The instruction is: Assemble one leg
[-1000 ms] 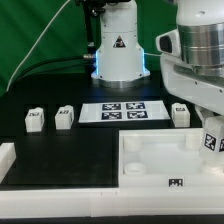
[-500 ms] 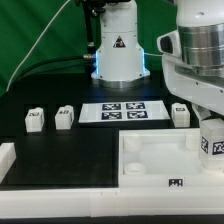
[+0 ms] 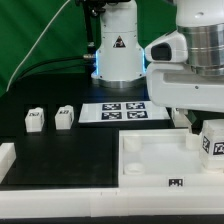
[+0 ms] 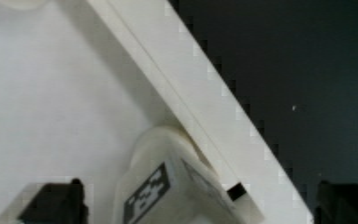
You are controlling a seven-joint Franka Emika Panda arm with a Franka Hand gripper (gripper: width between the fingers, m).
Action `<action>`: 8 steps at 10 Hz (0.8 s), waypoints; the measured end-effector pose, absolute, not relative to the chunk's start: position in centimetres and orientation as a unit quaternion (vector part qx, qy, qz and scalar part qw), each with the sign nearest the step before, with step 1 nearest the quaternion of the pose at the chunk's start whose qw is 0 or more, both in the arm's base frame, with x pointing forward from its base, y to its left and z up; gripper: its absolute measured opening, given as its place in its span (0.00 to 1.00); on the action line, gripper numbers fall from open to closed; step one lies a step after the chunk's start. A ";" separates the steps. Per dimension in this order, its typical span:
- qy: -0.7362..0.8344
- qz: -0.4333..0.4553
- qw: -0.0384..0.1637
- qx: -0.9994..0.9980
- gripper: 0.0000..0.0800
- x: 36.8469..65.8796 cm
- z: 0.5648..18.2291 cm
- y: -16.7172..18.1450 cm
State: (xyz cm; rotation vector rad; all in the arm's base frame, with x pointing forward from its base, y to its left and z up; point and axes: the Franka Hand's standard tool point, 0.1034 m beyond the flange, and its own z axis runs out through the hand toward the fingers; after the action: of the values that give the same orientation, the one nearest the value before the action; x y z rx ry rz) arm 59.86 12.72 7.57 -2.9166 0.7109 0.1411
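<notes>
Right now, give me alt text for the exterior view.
The white arm looms over the tray-like part at the exterior view's right, a tagged leg just below it. Three more legs and the marker board lie on the black table.

The black table (image 3: 60,148) is carrying a leg (image 3: 35,120) and a second leg (image 3: 65,117), standing side by side and slightly apart at the exterior view's left. The marker board (image 3: 125,112) is lying flat near the middle, just in front of the robot base (image 3: 118,60) at the far side. A large white tray-like part (image 3: 160,158) is sitting at the near right, and another white piece (image 3: 6,160) is resting at the near left edge.
</notes>
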 end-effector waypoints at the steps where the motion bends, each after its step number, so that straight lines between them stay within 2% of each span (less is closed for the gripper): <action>1: 0.178 0.041 0.061 -0.981 0.81 59.9 7.6 12.6; 4: -0.012 0.023 0.041 -0.999 0.81 60.0 7.6 12.4; 7: -0.033 0.020 0.041 -0.998 0.81 60.0 7.5 12.2; 8: -0.033 0.020 0.041 -0.998 0.69 60.0 7.5 12.2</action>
State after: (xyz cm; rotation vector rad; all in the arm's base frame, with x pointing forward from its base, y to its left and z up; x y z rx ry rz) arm 60.00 12.22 7.45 -3.0567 -0.1013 0.0612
